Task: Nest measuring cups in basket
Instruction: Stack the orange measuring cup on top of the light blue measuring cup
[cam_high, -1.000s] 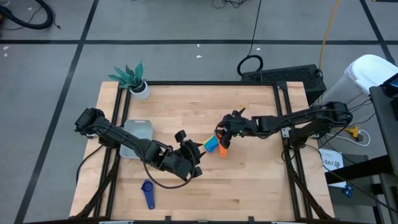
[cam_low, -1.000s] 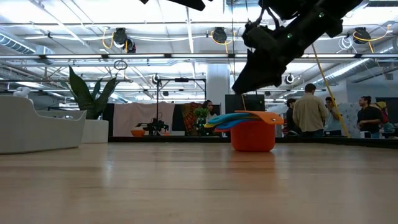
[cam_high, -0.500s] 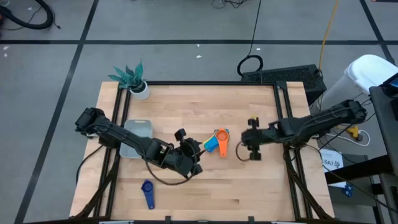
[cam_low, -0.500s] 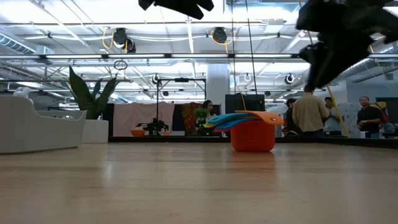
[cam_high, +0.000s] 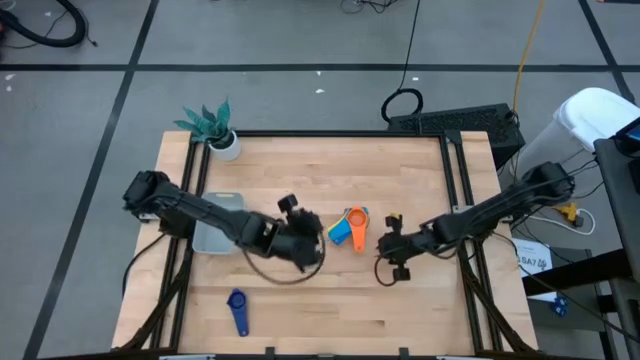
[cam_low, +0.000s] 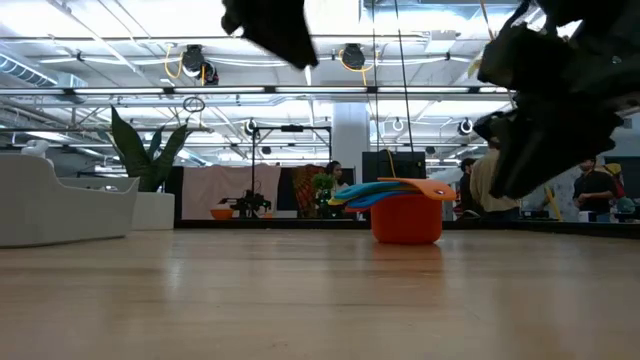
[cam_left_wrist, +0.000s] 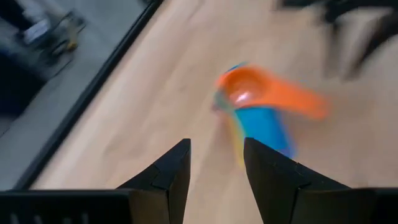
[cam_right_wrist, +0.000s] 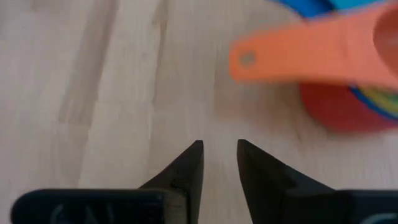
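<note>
A nest of measuring cups (cam_high: 349, 228) stands on the table's middle: a red cup (cam_low: 406, 222) is at the bottom and an orange cup (cam_left_wrist: 249, 93) on top, with blue and yellow handles between them. A dark blue cup (cam_high: 237, 309) lies alone near the front left. The pale grey-blue basket (cam_high: 222, 208) sits at the left, partly under my left arm. My left gripper (cam_high: 312, 238) is open and empty just left of the nest, pointing at it (cam_left_wrist: 217, 149). My right gripper (cam_high: 385, 250) is open a little and empty, right of the nest (cam_right_wrist: 220, 149).
A white pot with a green plant (cam_high: 222, 142) stands at the table's far left corner. Black frame rails (cam_high: 455, 190) run along the table's left and right sides. Bare wood lies along the near edge and the far middle. People stand in the room beyond the table.
My right gripper has drawn away from above the nest, toward the table's right edge and then its near edge, leaving the orange cup on top. My left gripper has gone a little toward the far edge and now faces the nest. The nest has stayed where it was.
</note>
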